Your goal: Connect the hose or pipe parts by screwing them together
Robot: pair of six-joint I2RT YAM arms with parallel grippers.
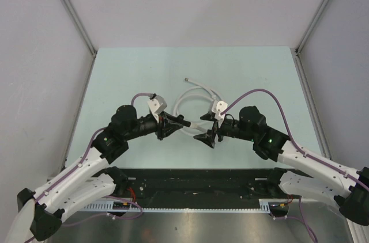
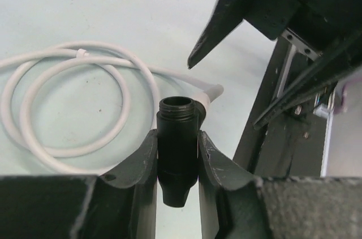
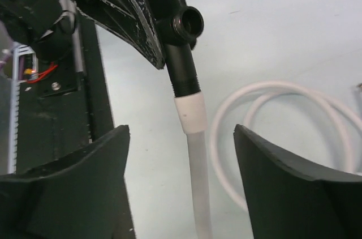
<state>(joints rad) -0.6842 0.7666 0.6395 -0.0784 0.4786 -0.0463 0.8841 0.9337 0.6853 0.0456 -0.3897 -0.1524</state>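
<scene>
Pale table [image 1: 242, 70] under left gripper [image 2: 176, 137] clamping black fitting [image 2: 177, 111]

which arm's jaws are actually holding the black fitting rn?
The left gripper: its jaws are shut on the black fitting, threaded end up. The right gripper has its jaws open, and the white hose runs between them untouched.

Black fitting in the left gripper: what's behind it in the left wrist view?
The white hose collar, then coiled tubing on the table. The fitting body covers where the collar meets it.
</scene>
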